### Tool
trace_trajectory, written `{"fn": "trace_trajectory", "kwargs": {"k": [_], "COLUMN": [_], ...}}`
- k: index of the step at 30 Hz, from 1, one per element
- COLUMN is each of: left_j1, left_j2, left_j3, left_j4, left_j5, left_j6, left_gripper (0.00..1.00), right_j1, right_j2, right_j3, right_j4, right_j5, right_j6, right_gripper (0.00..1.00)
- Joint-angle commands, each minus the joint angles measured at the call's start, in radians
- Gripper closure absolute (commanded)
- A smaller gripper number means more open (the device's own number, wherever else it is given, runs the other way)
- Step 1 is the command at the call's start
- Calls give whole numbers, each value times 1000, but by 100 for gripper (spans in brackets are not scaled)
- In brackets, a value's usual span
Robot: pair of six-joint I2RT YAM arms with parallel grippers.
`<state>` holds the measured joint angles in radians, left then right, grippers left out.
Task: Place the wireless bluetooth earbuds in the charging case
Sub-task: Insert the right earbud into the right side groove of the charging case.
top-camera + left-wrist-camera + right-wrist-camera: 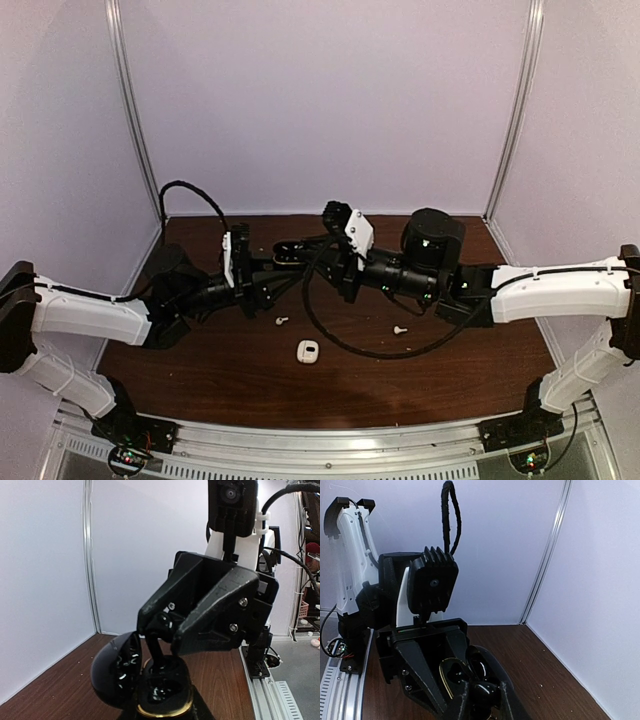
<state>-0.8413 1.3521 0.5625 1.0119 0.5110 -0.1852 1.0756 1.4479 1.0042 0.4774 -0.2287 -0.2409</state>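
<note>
A black charging case with a gold rim sits in my left gripper, which is shut on it, its lid swung open to the left. My right gripper is shut on a glossy black earbud right over the case's open cavity. In the left wrist view the earbud's stem reaches down into the case. The two grippers meet at the table's middle back. Two white earbuds lie on the table.
A small white case rests on the brown table in front of the arms. A black cable loops down over the table between the white earbuds. White walls close in the back and sides.
</note>
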Motion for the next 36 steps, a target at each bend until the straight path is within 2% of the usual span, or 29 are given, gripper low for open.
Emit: {"fn": "trace_trajectory", "kwargs": {"k": [1,17,30,34,36], "left_j1": [-2,-2,16,21,23], "left_j2": [-29,-7,-8,-7,-3], "left_j3": [8,25,22,20,19], "left_j4": [86,83,61,60,60], "left_j5": [-14,0,69,99,116], "left_j6": [-7,-3,-2,2,9], "left_gripper": [100,100,100,100,100], "right_j1": [-5,-5,-14,-20,-25], "right_j2": [1,-11,-105,-150,-171], "right_j3": [-30,-38,-24,-24,-20], "right_j4": [-39,-43,-116,-167,-191], "right_j5": [-15,-27,-88,-97,-109], "right_j6": [4,-3,32,47,56], "right_gripper": [77,72,42,41,45]}}
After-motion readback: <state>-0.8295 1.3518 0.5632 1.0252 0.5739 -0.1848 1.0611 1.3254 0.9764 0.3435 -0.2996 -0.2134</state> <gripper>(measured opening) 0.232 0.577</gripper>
